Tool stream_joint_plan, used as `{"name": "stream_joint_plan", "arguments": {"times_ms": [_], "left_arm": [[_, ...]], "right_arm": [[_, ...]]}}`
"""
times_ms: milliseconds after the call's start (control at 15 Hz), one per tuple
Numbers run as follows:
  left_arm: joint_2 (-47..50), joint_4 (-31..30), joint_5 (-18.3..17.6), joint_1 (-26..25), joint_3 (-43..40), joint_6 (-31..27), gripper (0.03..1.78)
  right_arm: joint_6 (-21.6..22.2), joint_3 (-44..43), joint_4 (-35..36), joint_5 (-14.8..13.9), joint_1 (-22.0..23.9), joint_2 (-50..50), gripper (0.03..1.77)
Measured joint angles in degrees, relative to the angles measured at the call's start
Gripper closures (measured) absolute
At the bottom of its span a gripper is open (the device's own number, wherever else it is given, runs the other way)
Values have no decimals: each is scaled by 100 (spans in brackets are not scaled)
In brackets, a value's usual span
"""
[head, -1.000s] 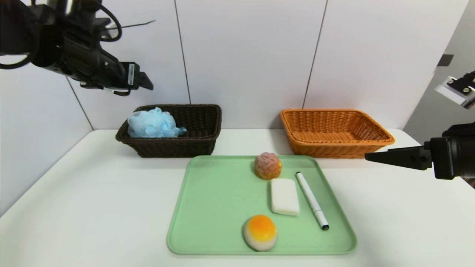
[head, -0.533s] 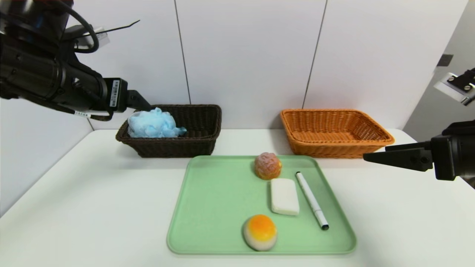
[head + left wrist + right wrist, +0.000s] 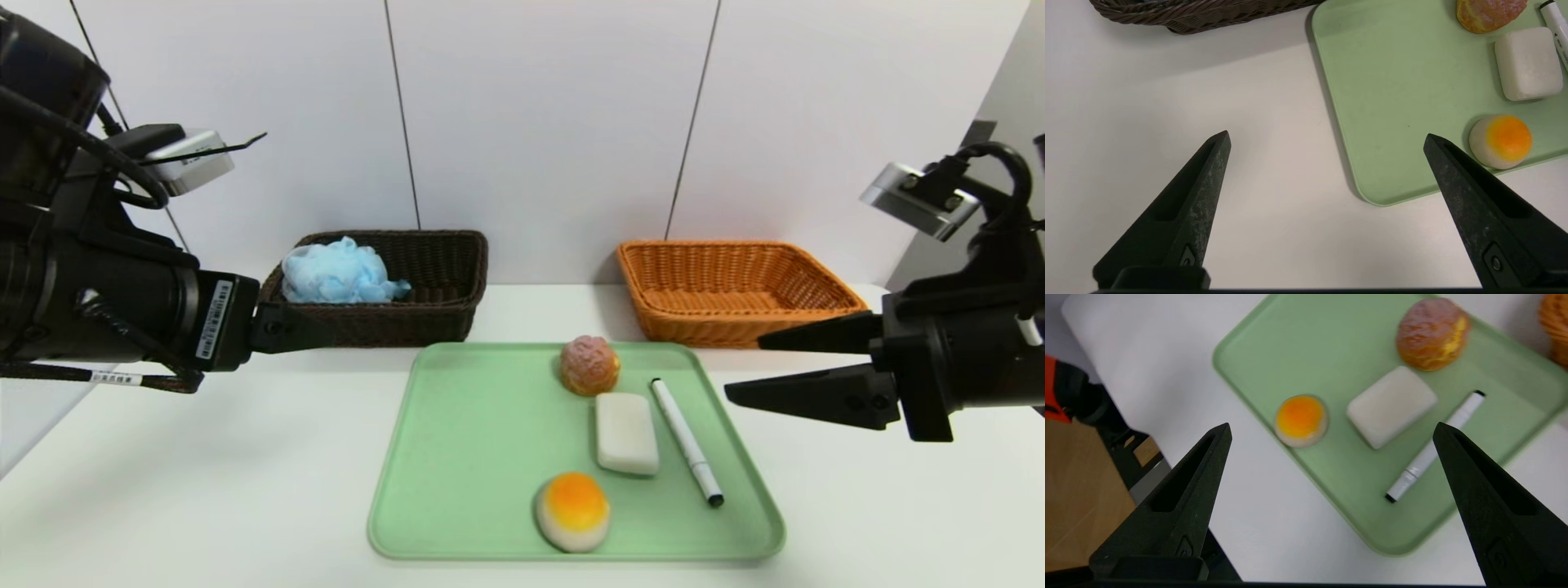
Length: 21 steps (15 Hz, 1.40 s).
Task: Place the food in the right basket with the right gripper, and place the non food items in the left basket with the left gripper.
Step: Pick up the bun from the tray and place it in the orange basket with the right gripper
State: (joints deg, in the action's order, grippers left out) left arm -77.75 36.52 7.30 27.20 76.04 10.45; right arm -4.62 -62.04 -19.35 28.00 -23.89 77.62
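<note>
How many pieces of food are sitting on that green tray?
2: the cream puff at the tray's far edge, and the orange-topped bun near its front edge. Nothing seems hidden.

A pale green tray (image 3: 457, 490) lies on the white surface (image 3: 204, 457). The bun (image 3: 572, 512) is whitish with an orange-yellow top, the puff (image 3: 589, 365) pinkish-brown, the soap (image 3: 626, 433) white, the pen (image 3: 686, 441) white with a black tip. The pouf (image 3: 339, 272) is light blue in the dark brown woven basket (image 3: 433, 310); the other basket (image 3: 735, 286) is woven orange-tan. Both end effectors, left (image 3: 1327, 139) and right (image 3: 1331, 428), are black.
</note>
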Motion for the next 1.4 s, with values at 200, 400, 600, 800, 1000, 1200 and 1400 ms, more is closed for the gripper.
{"name": "stream_joint_plan", "arguments": {"times_ms": [200,400,600,800,1000,1200,1400], "left_arm": [[112,18,9,17,-68,27,13],[157,24,11,20,-132,74,12],[190,22,11,20,-201,134,12],[199,7,11,22,-256,160,12],[199,-9,11,24,-262,156,12],[199,-20,9,24,-279,168,12],[199,-33,9,24,-339,178,12]], "right_arm": [[-12,-293,-72,-22,-590,422,10],[-20,-830,-540,-119,-1019,981,10],[-118,-1596,-1281,-590,-1392,1612,10],[-185,-2159,-1620,-998,-1712,2225,10],[-590,-2304,-1718,-1365,-1893,2693,10],[-863,-2313,-1773,-1610,-1976,2968,10],[-1090,-2211,-1773,-1764,-2054,3117,10]]}}
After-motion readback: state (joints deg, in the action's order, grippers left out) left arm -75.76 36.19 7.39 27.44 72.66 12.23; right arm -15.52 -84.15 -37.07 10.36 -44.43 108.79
